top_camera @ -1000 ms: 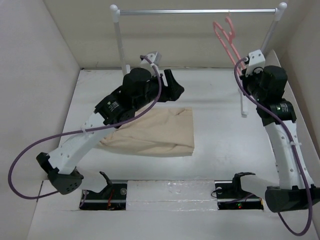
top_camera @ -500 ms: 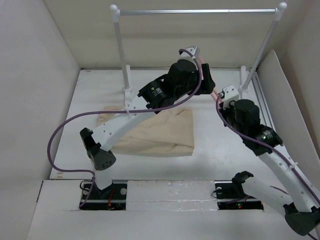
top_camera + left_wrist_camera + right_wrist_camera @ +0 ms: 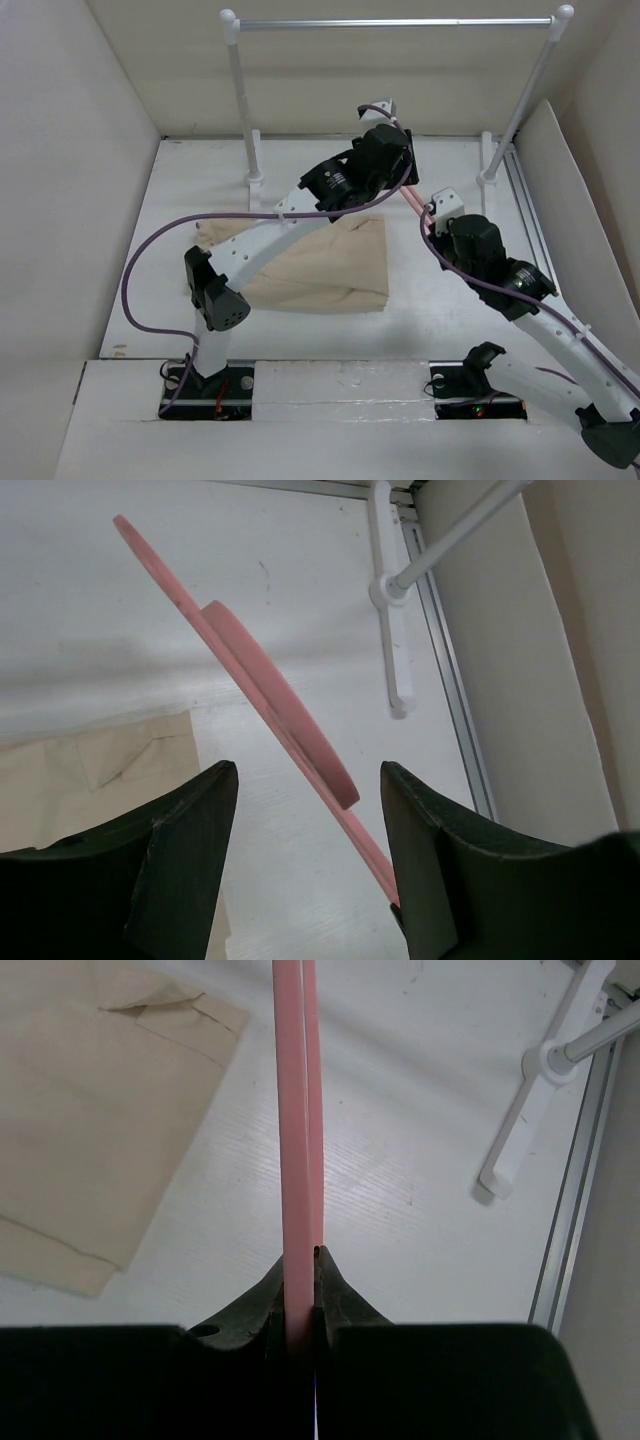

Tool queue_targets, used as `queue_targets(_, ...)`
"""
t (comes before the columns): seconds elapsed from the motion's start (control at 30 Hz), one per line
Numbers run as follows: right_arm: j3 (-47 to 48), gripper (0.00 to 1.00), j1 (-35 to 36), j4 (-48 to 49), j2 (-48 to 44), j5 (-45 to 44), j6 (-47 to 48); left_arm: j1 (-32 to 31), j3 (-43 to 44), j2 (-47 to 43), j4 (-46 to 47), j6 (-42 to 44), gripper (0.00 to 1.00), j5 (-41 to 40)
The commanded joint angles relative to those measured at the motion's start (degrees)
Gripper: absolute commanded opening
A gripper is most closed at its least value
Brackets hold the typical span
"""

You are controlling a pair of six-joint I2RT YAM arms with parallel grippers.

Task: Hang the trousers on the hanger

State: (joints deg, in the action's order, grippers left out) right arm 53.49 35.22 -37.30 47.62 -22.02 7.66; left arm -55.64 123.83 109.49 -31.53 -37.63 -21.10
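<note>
The beige trousers [image 3: 320, 265] lie folded flat on the table, partly under my left arm; they also show in the left wrist view [image 3: 100, 770] and the right wrist view [image 3: 90, 1110]. My right gripper [image 3: 430, 215] is shut on the salmon-pink hanger [image 3: 295, 1110] and holds it edge-on above the table, right of the trousers. My left gripper [image 3: 308, 772] is open, its jaws on either side of the hanger [image 3: 280, 700], which runs slanted between them close to the right finger. In the top view only a short pink piece of the hanger [image 3: 411, 202] shows between the two wrists.
The clothes rail [image 3: 390, 22] with white posts stands along the back. Its right post foot [image 3: 520, 1130] and a metal strip [image 3: 455, 690] lie just right of the grippers. White walls enclose the table on the left, back and right.
My right arm has brought the hanger down from near the rail to the middle of the table. My left arm has swung right from over the trousers, its open jaws now around the hanger.
</note>
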Motion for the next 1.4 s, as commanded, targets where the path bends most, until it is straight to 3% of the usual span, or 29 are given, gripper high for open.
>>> queue_targets(0.0, 0.55, 0.0, 1.51, 1.44, 0.1, -3.9, -0.89, 0.09, 1.68, 0.19, -0.38, -1.13, 0.54, -1.66)
queue_targets(0.1, 0.56, 0.0, 2.92, 1.26, 0.72, -5.31, -1.07, 0.09, 2.82, 1.33, -0.38, -1.92, 0.46, -0.78)
queue_targets(0.2, 0.47, 0.0, 4.5, 0.74, 0.9, -7.33, -1.6, 0.09, 2.65, 1.69, -0.29, -2.8, 0.29, -0.08)
queue_targets(0.23, 0.12, 0.0, 4.5, 0.65, 0.73, -7.68, -1.68, 0.09, 2.04, 1.6, -0.03, -2.89, 0.19, -0.08)
queue_targets(0.3, -0.14, 0.0, 5.21, 0.12, 0.46, -7.95, -1.95, 0.09, 0.89, 0.9, 0.68, -2.98, 0.13, -0.08)
queue_targets(0.37, -1.19, 0.0, 5.82, -0.4, -0.33, -8.39, -2.47, 0.62, -0.87, 0.37, 1.91, -3.15, 0.0, -0.43)
queue_targets(0.53, -1.82, 0.11, 6.44, -1.37, -2.09, -8.3, -3.88, 0.62, -4.9, -1.65, 3.13, -3.68, 0.0, -1.74)
queue_targets(0.6, -0.86, 0.0, 6.96, -2.95, -2.18, -8.21, -4.14, 0.0, -7.28, -3.48, 4.45, -3.51, 0.0, -2.71)
queue_targets(0.7, -0.93, 0.0, 8.1, -3.48, -2.35, -8.04, -4.41, 0.0, -9.74, -4.29, 5.42, -4.03, 0.0, -2.98)
queue_targets(0.8, -1.29, 0.0, 8.63, -3.48, -1.22, -8.21, -5.11, 0.0, -10.19, -4.46, 6.65, -3.94, 0.33, -1.84)
queue_targets(0.83, -1.03, 0.0, 9.16, -3.83, -0.77, -8.47, -5.46, 0.0, -10.19, -4.46, 7.0, -3.95, 0.51, -1.49)
queue_targets(0.9, -0.58, 0.0, 9.78, -4.62, 0.63, -9.18, -6.16, 0.0, -10.19, -4.99, 7.01, -4.12, 0.58, -2.27)
queue_targets(1.07, -0.58, 0.0, 10.39, -5.24, 0.29, -10.23, -7.13, 0.0, -8.61, -4.64, 4.47, -5.0, 0.56, -4.64)
queue_targets(1.1, -0.58, 0.0, 10.39, -5.33, 0.2, -10.58, -7.48, 0.0, -8.0, -4.03, 3.85, -5.26, 0.53, -5.26)
queue_targets(1.27, -0.41, 0.0, 11.44, -6.73, 0.2, -12.51, -10.29, 0.0, -7.37, -3.41, 3.49, -5.96, 0.19, -3.08)
queue_targets(1.37, -0.15, 0.0, 11.45, -7.0, 1.33, -12.7, -10.47, 0.0, -7.55, -3.32, 2.79, -6.67, 0.2, -1.31)
